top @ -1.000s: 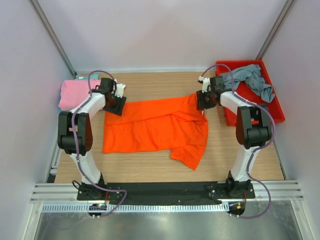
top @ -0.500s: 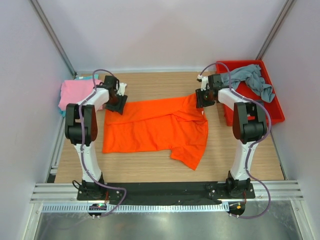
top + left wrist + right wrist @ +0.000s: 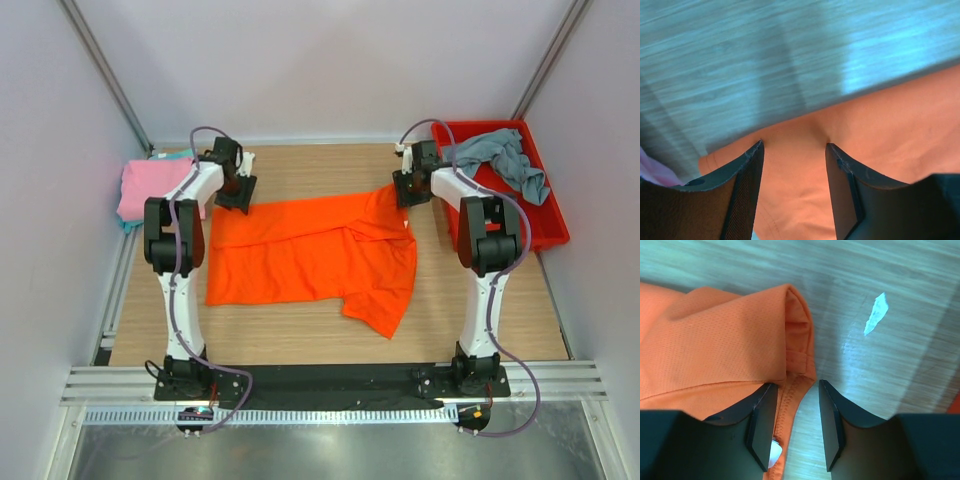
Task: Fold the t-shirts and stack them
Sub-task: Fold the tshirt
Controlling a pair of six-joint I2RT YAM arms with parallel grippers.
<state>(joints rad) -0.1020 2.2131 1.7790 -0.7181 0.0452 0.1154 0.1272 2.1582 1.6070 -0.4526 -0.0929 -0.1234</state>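
Note:
The orange t-shirt [image 3: 310, 255] lies spread on the wooden table, with one sleeve folded towards the front. My left gripper [image 3: 237, 190] is open over its far left edge; in the left wrist view orange cloth [image 3: 800, 190] lies between the spread fingers [image 3: 794, 147]. My right gripper [image 3: 405, 190] is open at the far right corner, its fingers [image 3: 796, 385] straddling the orange hem [image 3: 790, 390]. The pink t-shirt [image 3: 150, 185] lies folded at the far left on the teal one [image 3: 172, 156]. The grey-blue t-shirt [image 3: 505, 160] lies crumpled in the bin.
The red plastic bin [image 3: 552, 218] stands at the back right, next to my right arm. A white mark [image 3: 876, 314] shows on the wood beyond the right fingers. White walls close the table on three sides.
Both grippers have moved towards the back of the table, to the orange shirt's far edge. The shirt's far left corner, covered by the left gripper before, now shows.

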